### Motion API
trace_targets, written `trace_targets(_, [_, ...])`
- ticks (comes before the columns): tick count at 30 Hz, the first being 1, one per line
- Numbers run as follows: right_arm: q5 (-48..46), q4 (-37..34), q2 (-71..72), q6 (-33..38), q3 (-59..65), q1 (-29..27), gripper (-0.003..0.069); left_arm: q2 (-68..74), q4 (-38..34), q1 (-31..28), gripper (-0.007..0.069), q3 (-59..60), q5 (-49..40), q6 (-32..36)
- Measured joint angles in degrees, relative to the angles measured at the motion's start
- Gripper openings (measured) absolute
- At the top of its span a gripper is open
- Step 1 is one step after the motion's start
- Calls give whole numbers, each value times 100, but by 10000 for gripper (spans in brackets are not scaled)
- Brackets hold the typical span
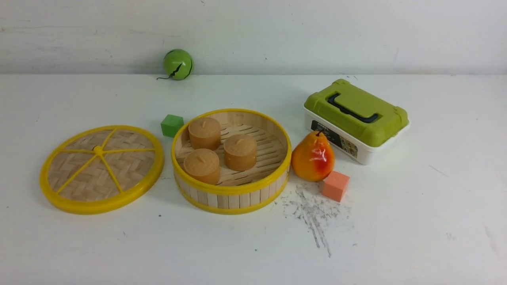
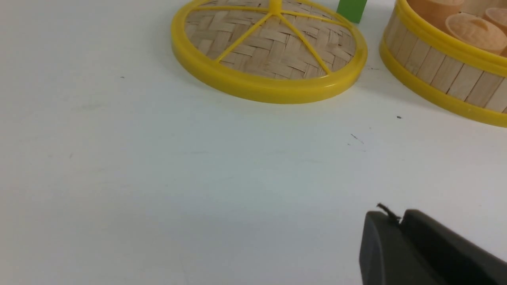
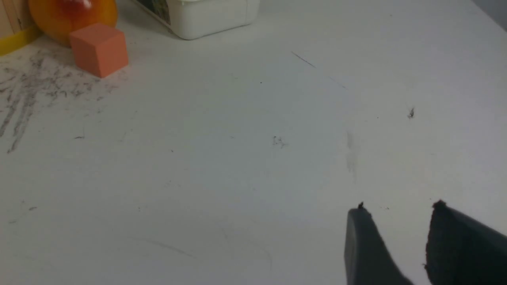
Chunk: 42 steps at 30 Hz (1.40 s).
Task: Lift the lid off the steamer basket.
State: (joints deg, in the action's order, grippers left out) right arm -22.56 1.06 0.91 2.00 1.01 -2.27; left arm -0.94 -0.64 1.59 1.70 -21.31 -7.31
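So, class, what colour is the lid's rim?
Yellow; the lid has a thick yellow rim around woven tan bamboo, clearest in the left wrist view.

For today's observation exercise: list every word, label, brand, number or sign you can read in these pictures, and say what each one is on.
No text can be read in any view.
White box with the green top: a dark label on its front wall carries small white lettering and a picture, too small and blurred to read.
Right wrist view: a corner of that label shows, also unreadable.
Lid, steamer basket, pear and blocks: no markings visible.
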Motion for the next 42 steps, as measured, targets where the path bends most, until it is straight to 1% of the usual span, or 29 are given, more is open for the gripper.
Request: trace_targets(42, [0, 0, 0, 0, 0, 0, 240, 0, 0, 0, 85, 0, 0, 0])
